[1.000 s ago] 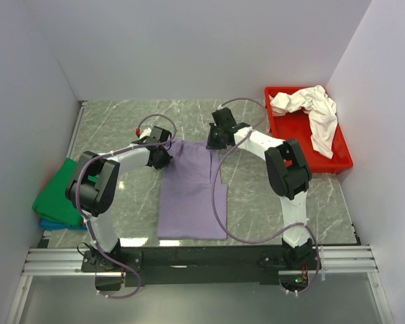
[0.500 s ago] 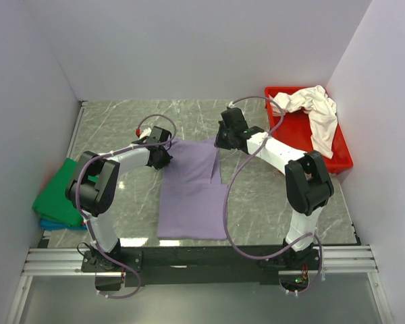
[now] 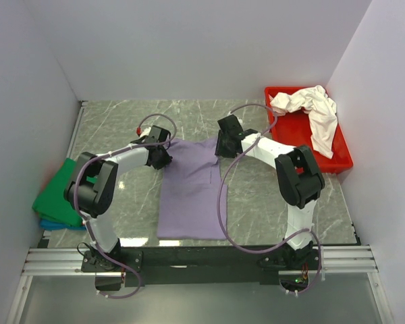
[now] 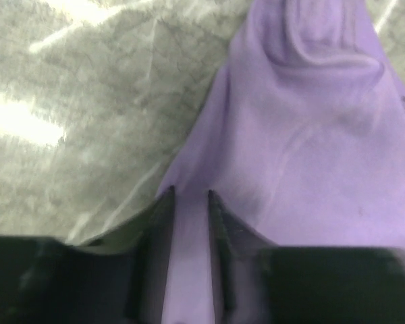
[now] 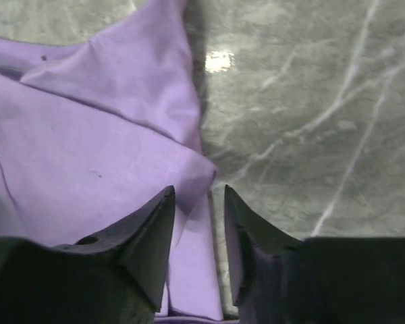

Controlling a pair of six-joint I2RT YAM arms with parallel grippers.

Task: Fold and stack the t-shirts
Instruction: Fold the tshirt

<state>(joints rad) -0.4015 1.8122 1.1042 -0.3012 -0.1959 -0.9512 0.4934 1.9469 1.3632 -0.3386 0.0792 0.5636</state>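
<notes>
Robotics lab cell, no question: plain white panels (image 3: 189, 47) boxing in a marble-look tabletop (image 3: 115, 121), aluminium rail (image 3: 61, 260) along the near edge.

- Bright, even overhead light fills the top view.
- White glare streaks the marble table (image 4: 88, 81) left of the left pincer (image 4: 189, 196); frame blurred.
- Small glare spot ahead of the right pincer (image 5: 199, 192).

No readable text or labels, wrist views perhaps too blurred

2 white arms (image 3: 128, 156) with black joints (image 3: 91, 189) — looping purple cables (image 3: 221, 202); dark tapered fingers (image 4: 152, 263)
</notes>
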